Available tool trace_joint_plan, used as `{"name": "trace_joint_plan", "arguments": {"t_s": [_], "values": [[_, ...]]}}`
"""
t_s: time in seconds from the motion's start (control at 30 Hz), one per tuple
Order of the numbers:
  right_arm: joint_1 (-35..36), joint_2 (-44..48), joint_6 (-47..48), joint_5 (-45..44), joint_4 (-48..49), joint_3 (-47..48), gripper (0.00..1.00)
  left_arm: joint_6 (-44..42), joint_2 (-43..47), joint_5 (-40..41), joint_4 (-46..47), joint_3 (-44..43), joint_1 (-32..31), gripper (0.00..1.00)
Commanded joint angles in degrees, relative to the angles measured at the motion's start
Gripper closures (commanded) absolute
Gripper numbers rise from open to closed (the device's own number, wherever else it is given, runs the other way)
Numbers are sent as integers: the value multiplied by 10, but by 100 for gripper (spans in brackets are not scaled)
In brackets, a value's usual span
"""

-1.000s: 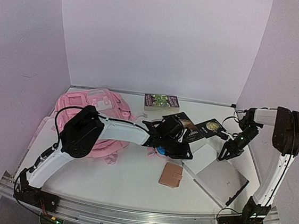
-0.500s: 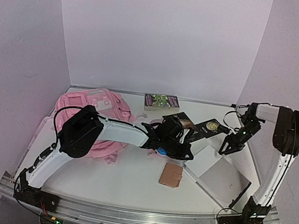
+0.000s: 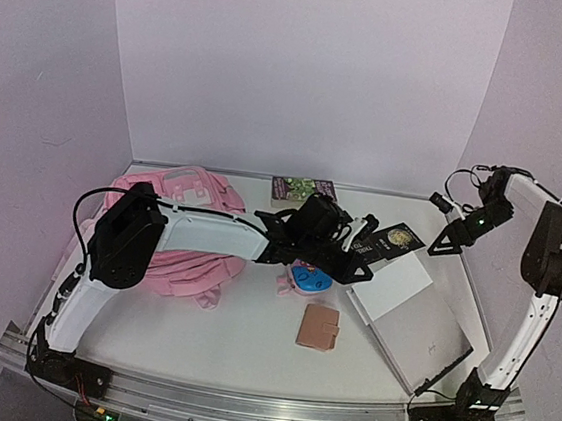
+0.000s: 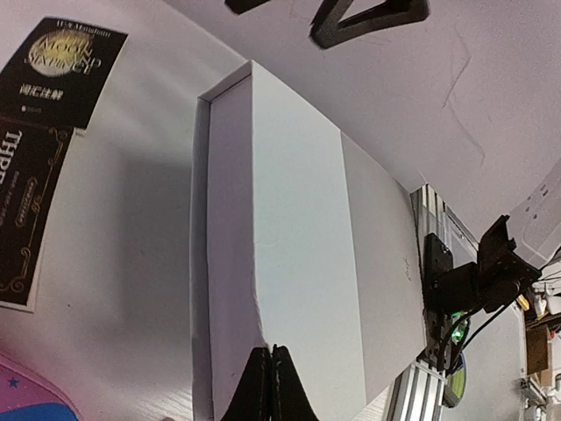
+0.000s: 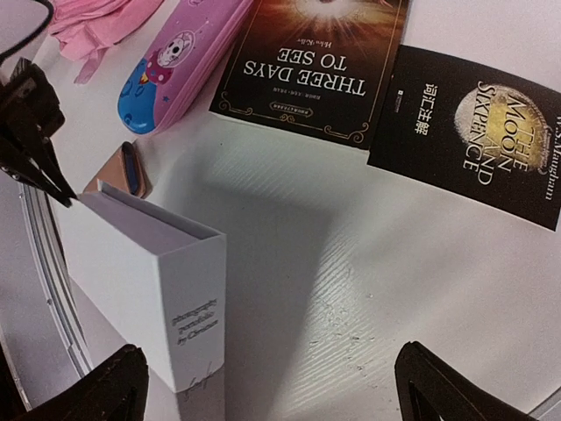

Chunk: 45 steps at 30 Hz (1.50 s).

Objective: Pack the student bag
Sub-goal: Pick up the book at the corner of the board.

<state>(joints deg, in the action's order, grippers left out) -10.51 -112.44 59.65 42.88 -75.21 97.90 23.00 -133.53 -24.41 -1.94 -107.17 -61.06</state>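
Note:
The student bag (image 3: pixel 177 195), big and pink, lies at the far left of the table; its straps (image 5: pixel 96 17) show in the right wrist view. My left arm reaches across it to the middle. My left gripper (image 3: pixel 360 272) (image 4: pixel 269 355) is shut on the left corner of a large white book (image 3: pixel 403 294) (image 4: pixel 298 228) (image 5: pixel 140 272) and holds that side raised, with a shadow under it. My right gripper (image 3: pixel 445 243) (image 5: pixel 270 355) hangs open above the table beyond the book, holding nothing.
A pink and blue pencil case (image 3: pixel 306 277) (image 5: pixel 180 66) lies under the left arm. Two black books (image 5: pixel 311 61) (image 5: pixel 478 132) lie side by side behind the white book. A green book (image 3: pixel 303 188) rests at the back wall. A brown wallet (image 3: pixel 318 327) lies nearer the front.
My right gripper opened, let go of the white book and drew back and up to the far right. My left gripper shut on the book's corner and rose, uncovering the pencil case.

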Motion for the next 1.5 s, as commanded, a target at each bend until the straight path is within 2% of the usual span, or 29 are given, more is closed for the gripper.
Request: {"name": "trace_joint_plan", "arguments": {"t_s": [0.0,0.2,0.53,0.73,0.8,0.9,1.03,1.27,1.3,1.33,1.4,1.43,1.47], "values": [[-4,44,58,21,-197,-22,2,-91,65,8,10,2,1,100],[-2,86,104,45,-197,-77,2,-137,82,16,-24,-2,4,100],[46,117,142,70,-196,-162,2,-180,130,23,3,53,13,100],[74,123,131,97,-196,-171,2,-193,145,46,15,73,16,100],[85,123,124,113,-197,-176,5,-195,156,59,43,93,16,100],[102,120,110,135,-196,-188,16,-196,174,76,92,133,18,100],[122,117,92,155,-196,-187,38,-203,190,84,123,163,18,100],[123,134,58,180,-196,-161,61,-219,228,98,202,232,18,100],[123,138,50,184,-196,-154,66,-219,232,105,203,234,18,97],[123,142,41,190,-196,-149,72,-219,234,110,199,234,18,93],[123,150,23,197,-197,-133,88,-217,239,112,171,219,18,69],[123,155,11,200,-196,-124,94,-215,241,114,150,208,18,53],[123,160,4,204,-196,-117,99,-214,243,114,129,197,18,43]]}}
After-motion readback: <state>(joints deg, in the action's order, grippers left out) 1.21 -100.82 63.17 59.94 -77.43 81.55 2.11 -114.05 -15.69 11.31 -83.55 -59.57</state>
